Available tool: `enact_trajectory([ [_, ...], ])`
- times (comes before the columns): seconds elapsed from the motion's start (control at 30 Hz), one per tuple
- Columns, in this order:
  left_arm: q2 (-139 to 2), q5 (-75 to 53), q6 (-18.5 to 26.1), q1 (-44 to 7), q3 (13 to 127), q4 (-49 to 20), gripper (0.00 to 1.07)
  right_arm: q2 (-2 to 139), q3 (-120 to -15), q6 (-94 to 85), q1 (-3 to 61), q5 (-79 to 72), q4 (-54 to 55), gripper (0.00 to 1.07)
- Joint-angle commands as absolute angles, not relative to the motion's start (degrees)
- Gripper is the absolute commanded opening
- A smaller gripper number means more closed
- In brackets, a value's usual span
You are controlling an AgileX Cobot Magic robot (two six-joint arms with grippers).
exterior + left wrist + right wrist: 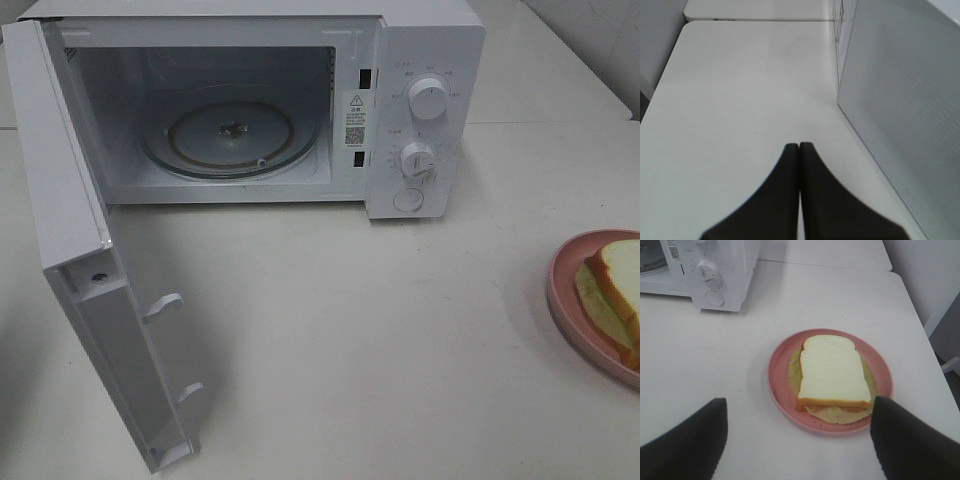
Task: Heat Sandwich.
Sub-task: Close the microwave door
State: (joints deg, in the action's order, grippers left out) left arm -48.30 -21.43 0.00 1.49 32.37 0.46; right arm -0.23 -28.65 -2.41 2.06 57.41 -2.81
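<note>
sandwich (832,374) on pink plate (777,377), 3 o'clock edge of table, right of open microwave (420,110). right gripper (797,432) spread wide above it; left gripper (799,146) closed, empty. bread probably soft, so you grip plate rim.

the white surface (380,330) fills most of the exterior high frame. a white microwave (420,110) stands on it across the top, its door (90,290) swung open toward the lower left. a round pink plate (565,290) rests on it at the right edge, cut off by the frame, well apart from the microwave.
</note>
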Motion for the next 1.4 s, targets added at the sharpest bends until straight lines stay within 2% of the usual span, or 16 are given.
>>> enact_trajectory([
  [0.03, -51.80, -12.09, 0.00, 1.66, 30.94, 0.52, 0.00, -1.72, -28.53, -2.41, 1.78, 57.07, -2.52, 0.76],
  [0.13, -55.58, 1.72, 0.00, 1.66, 25.04, 0.52, 0.00, -1.72, -28.53, -2.41, 1.78, 57.07, -2.52, 0.76],
  [0.2, -56.38, 4.76, 0.00, 1.66, 23.72, 0.52, 0.00, -1.72, -28.53, -2.41, 1.78, 57.07, -2.52, 0.76],
  [0.3, -60.50, 19.25, 0.00, 1.66, 17.82, 0.57, 0.00, -1.72, -28.53, -2.41, 1.78, 57.07, -2.52, 0.76],
  [0.33, -60.50, 19.25, 0.00, 1.66, 17.82, 0.57, 0.00, -1.72, -28.53, -2.41, 1.78, 57.07, -2.52, 0.76],
  [0.43, -65.09, 30.14, -0.34, 1.66, 14.15, 1.09, 0.00, -1.72, -28.53, -2.41, 1.78, 57.07, -2.52, 0.76],
  [0.57, -69.44, 32.95, -0.34, 1.66, 13.98, 4.30, 0.00, -1.72, -28.53, -2.41, 1.78, 57.07, -2.52, 0.76],
  [0.6, -71.96, 35.64, -1.03, 1.66, 13.98, 8.31, 0.00, -1.72, -28.53, -2.41, 1.78, 57.07, -2.52, 0.76],
  [0.67, -73.34, 37.24, -2.41, 1.66, 14.04, 10.14, 0.00, -1.72, -28.53, -2.41, 1.78, 57.07, -2.52, 0.76],
  [0.77, -77.98, 44.00, -7.56, 1.66, 14.21, 15.47, 0.00, -1.72, -28.53, -2.41, 1.78, 57.07, -2.52, 0.76],
  [0.83, -79.07, 46.07, -8.54, 1.66, 14.21, 16.79, 0.00, -1.72, -28.53, -2.41, 1.78, 57.07, -2.52, 0.76],
  [0.9, -81.70, 50.94, -10.66, 1.66, 14.21, 21.20, 0.00, -1.72, -28.53, -2.41, 1.78, 57.07, -2.52, 0.76],
  [1.03, -84.80, 55.41, -11.52, 1.66, 14.55, 25.55, 0.00, -1.72, -28.53, -2.41, 1.78, 57.07, -2.52, 0.76],
  [1.17, -87.20, 55.52, -14.67, 1.26, 16.44, 28.30, 0.00, -1.72, -28.53, -2.41, 1.78, 57.07, -2.52, 0.76],
  [1.4, -88.75, 54.95, -12.89, -4.07, 18.74, 27.62, 0.00, -1.72, -28.53, -2.41, 1.78, 57.07, -2.52, 0.76],
])
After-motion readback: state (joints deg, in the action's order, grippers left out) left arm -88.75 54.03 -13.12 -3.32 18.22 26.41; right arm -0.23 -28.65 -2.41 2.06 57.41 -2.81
